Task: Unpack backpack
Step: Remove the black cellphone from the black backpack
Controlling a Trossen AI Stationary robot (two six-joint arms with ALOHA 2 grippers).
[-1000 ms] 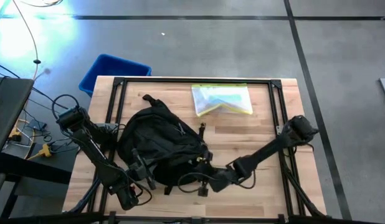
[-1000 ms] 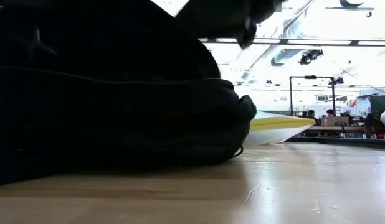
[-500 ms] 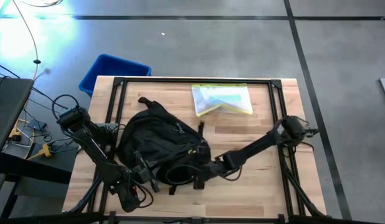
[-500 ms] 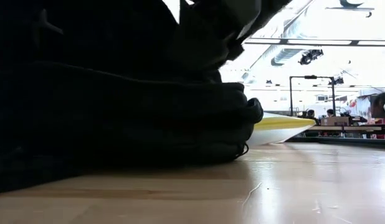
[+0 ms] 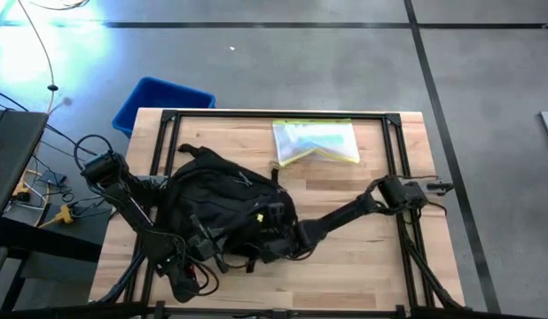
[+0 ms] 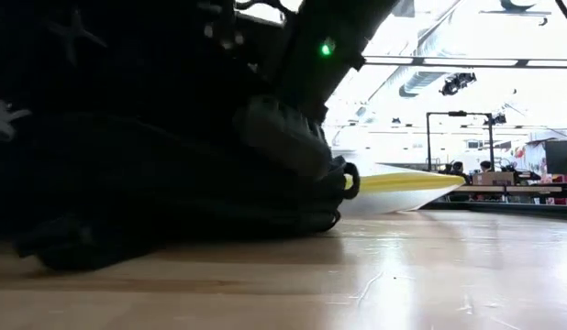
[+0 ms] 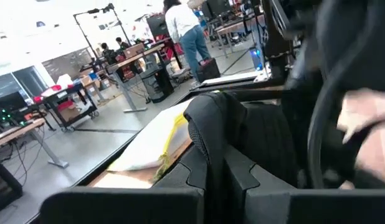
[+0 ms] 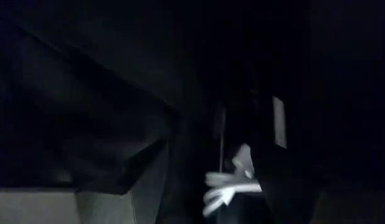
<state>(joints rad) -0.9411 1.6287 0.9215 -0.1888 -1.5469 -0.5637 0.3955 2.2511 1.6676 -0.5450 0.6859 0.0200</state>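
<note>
The right gripper point(image 5: 278, 237) is against the outside of the backpack point(image 5: 223, 211), at about five o'clock on the bag's body. Its jaws are parted, not clamped on anything; its own wrist view shows the black fabric with something pale and crumpled point(image 8: 233, 183) lying close ahead. The left gripper point(image 5: 196, 257) sits at the bag's seven o'clock edge, closed, and appears to be pinching fabric or a strap there to steady the bag, though the contact itself is not clear.

The backpack lies on the left-centre of the bench point(image 5: 371, 275), slumped on its side. At one o'clock from it, well apart, rests a clear pouch with a yellow edge point(image 5: 316, 142). A blue bin point(image 5: 159, 102) stands on the floor off the bench's eleven o'clock corner.

The step in hand looks like reaching for a zipper pull to open the bag. Next, the right gripper probably needs to close on the zipper pull and draw it along to open the bag while the left holds the bag firm.
</note>
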